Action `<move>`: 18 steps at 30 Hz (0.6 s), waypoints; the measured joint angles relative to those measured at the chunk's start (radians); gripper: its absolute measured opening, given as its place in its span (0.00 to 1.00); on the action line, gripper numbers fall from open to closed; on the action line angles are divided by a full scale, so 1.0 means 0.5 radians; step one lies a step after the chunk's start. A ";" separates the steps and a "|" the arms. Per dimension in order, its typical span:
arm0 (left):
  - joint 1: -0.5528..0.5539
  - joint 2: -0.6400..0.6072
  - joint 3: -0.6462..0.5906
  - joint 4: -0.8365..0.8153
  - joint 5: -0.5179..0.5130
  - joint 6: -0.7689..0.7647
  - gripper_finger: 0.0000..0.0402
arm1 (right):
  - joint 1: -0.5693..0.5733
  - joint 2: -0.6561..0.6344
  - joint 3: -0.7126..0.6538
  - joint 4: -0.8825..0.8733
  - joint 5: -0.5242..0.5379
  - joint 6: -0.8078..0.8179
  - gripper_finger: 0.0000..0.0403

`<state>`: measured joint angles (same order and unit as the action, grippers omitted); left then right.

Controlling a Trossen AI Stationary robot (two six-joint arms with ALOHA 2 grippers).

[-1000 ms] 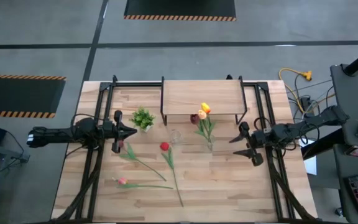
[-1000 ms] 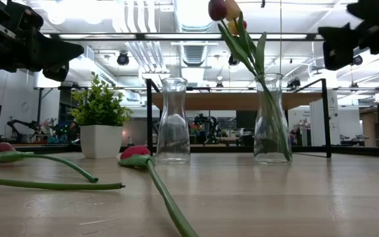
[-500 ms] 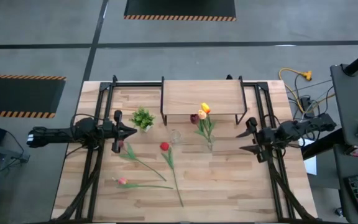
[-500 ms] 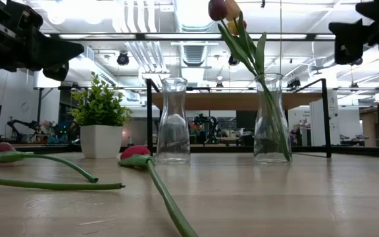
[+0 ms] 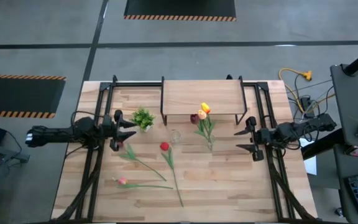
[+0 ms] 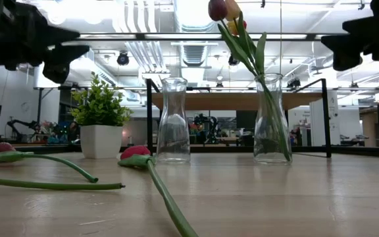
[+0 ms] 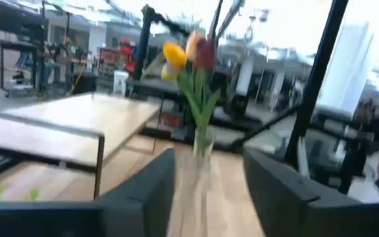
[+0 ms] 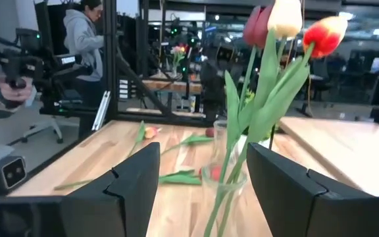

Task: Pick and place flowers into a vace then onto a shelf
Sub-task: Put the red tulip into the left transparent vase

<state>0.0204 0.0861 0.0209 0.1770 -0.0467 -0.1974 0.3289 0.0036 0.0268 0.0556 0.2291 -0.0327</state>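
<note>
Three tulips, maroon, yellow and orange-red, stand with their stems in a glass vase [image 5: 209, 143] [image 6: 272, 122] [image 8: 237, 164] in front of the shelf [image 5: 201, 98]. An empty glass vase [image 5: 176, 136] [image 6: 174, 122] stands to its left. Three loose tulips lie flat on the table: a red one [image 5: 165, 147] [image 6: 135, 152], a pink one [image 5: 122, 181] and one near my left gripper [image 5: 129, 153]. My left gripper [image 5: 131, 130] [image 7: 206, 197] hovers open left of the vases. My right gripper [image 5: 237, 140] [image 8: 202, 191] hovers open right of the filled vase, facing it.
A small bushy potted plant [image 5: 143, 118] [image 6: 101, 122] stands beside my left gripper, near the shelf's left end. Black frame rails [image 5: 92, 162] [image 5: 272, 168] run along the table's left and right sides. A person [image 8: 87, 46] stands in the room beyond the table.
My right gripper has drawn back a little toward the table's right edge, away from the filled vase, and turned at the wrist; it stays open. My left gripper has risen slightly and opened. The flowers and vases have kept still.
</note>
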 joint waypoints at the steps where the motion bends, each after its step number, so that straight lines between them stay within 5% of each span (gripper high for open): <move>1: 0.000 0.001 0.012 0.035 -0.009 -0.034 0.45 | -0.001 0.006 -0.001 -0.002 0.005 0.002 0.54; 8: -0.002 0.031 0.193 0.157 0.063 -0.191 0.51 | 0.000 0.021 -0.001 -0.001 0.022 -0.093 0.54; 11: -0.003 0.104 0.332 0.035 -0.087 -0.275 0.51 | 0.000 0.023 -0.001 0.000 0.085 -0.093 0.54; 18: -0.019 0.509 0.694 -0.261 -0.213 -0.534 0.48 | -0.001 0.024 -0.001 -0.005 0.229 -0.097 0.54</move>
<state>0.0108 0.3405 0.3678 0.0463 -0.1532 -0.4646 0.3286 0.0154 0.0265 0.0533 0.3436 -0.0811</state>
